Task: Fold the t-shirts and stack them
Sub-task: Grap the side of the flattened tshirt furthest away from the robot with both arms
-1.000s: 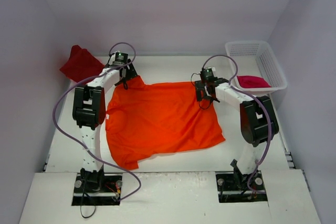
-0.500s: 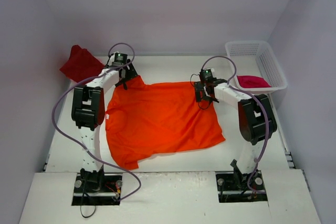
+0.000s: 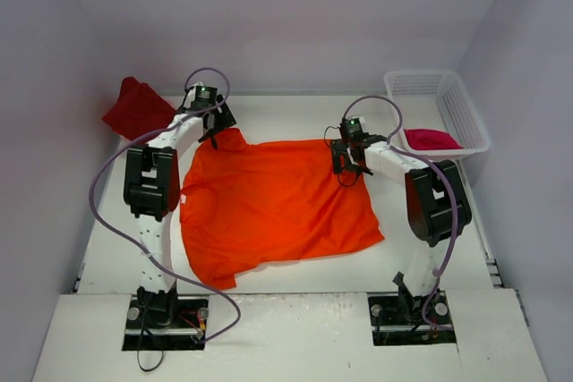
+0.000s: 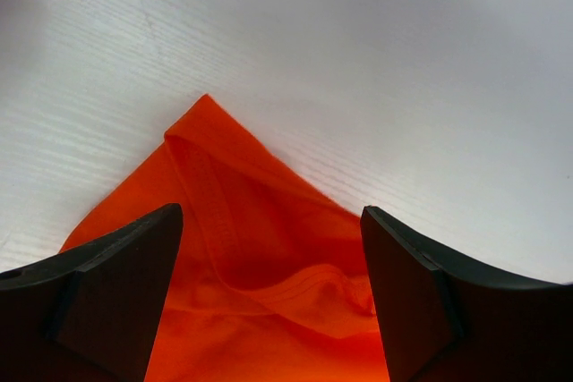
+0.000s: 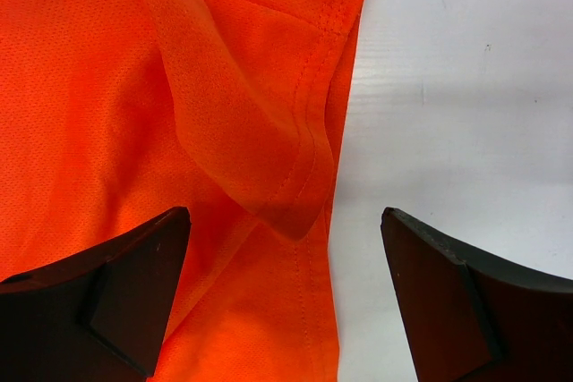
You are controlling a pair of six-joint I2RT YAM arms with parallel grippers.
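Overhead, left claw (image 3: 216, 136) and right claw (image 3: 346, 167), both gaping empty, mask far corners of the orange t-shirt (image 3: 277, 207); basket (image 3: 467, 118) half-hides crimson-pink t-shirt (image 3: 431, 139).

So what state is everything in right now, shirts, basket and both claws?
orange t-shirt: spread out flat, unfolded.
dark red t-shirt: heaped, far left.
crimson-pink t-shirt: crumpled inside white basket.
white basket: upright, holding that shirt.
left gripper: open, over orange corner.
right gripper: open, over orange corner.
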